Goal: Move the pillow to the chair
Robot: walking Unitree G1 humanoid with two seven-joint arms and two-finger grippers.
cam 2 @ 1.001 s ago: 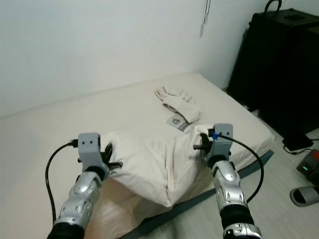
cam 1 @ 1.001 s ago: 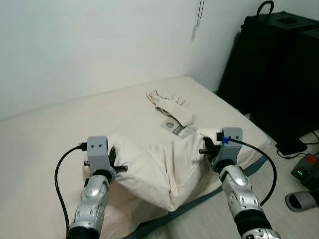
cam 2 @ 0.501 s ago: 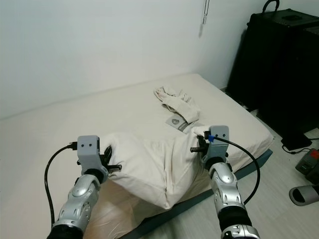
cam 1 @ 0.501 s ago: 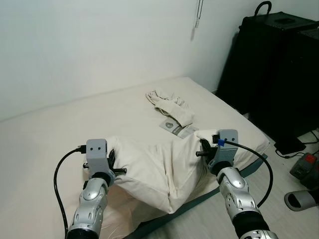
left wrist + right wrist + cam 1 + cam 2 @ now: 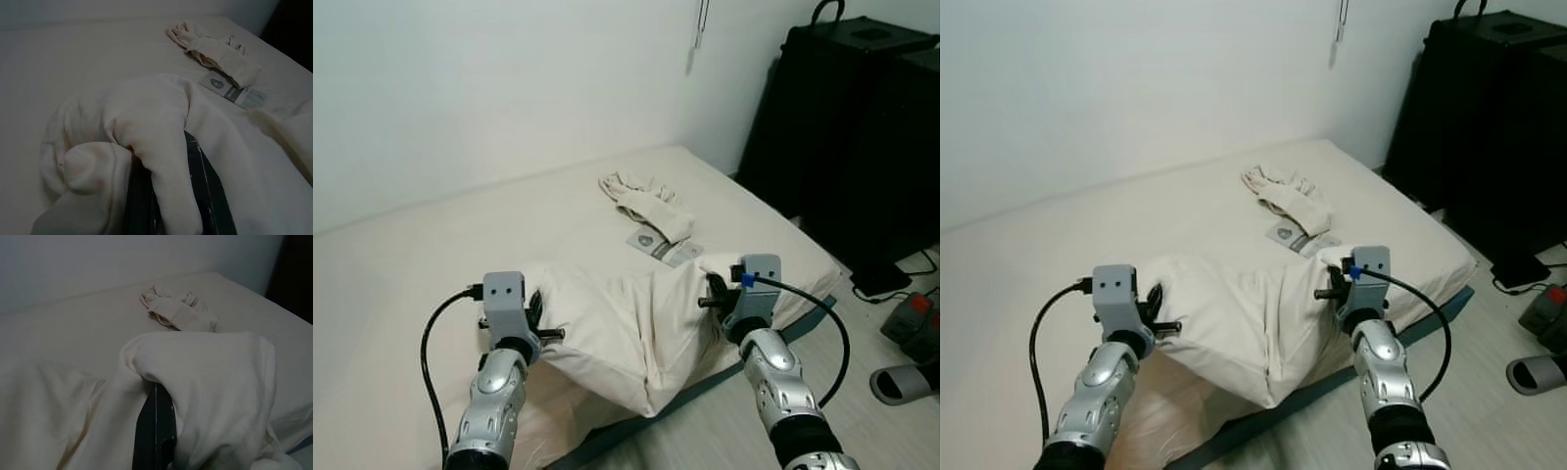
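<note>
A cream pillow (image 5: 631, 328) sags between my two arms above the near edge of the bed (image 5: 431, 255). My left gripper (image 5: 534, 311) is shut on the pillow's left end; in the left wrist view its black fingers (image 5: 205, 191) clamp a fold of the fabric (image 5: 146, 132). At the pillow's right end my right gripper (image 5: 713, 291) is shut on the cloth. The right wrist view has the black fingers (image 5: 155, 431) pinched together under a bunched corner (image 5: 205, 367). The pillow's middle droops lower than both held ends.
A crumpled cream cloth (image 5: 646, 201) and a small printed card (image 5: 664, 247) lie on the bed behind the pillow. A tall black cabinet (image 5: 847, 127) stands at the right by the white wall. Slippers (image 5: 904, 354) and a cable lie on the pale floor at the right.
Both grippers keep their hold on the pillow. The view has shifted slightly, and the pillow hangs much as before.
</note>
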